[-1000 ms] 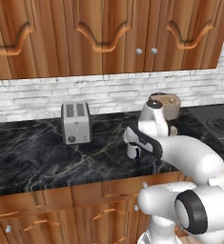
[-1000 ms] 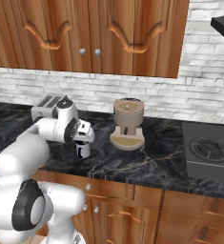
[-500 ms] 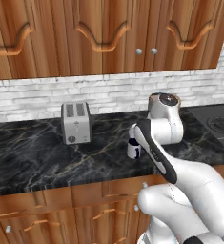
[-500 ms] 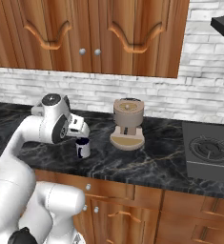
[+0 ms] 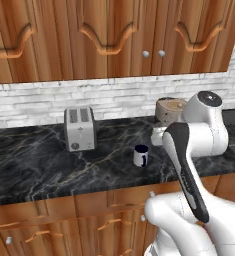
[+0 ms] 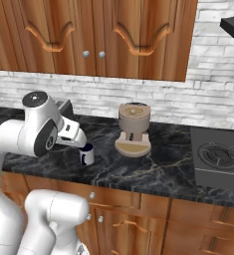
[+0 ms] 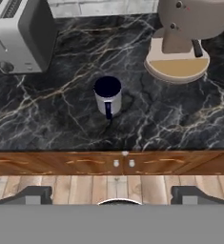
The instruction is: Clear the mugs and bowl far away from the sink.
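A white mug (image 7: 107, 97) with a dark inside stands on the black marble worktop (image 7: 61, 119), toaster (image 7: 19, 34) at ten o'clock, coffee machine (image 7: 185, 35) at two.

The counter (image 5: 39, 165) is polished black marble with pale and amber veins — glossy, smooth. On it the mug (image 7: 107, 96) looks glazed white ceramic with a dark blue inside and handle, the toaster (image 5: 79, 128) brushed grey metal, the coffee machine (image 6: 133, 129) matt beige plastic. Cabinets (image 5: 104, 40) are warm varnished wood — backsplash (image 5: 119, 97) rough whitish brick.

Black marble counter (image 5: 34, 165) w/ toaster (image 5: 79, 128), mug (image 5: 141, 155), coffee machine (image 6: 133, 129) standing apart
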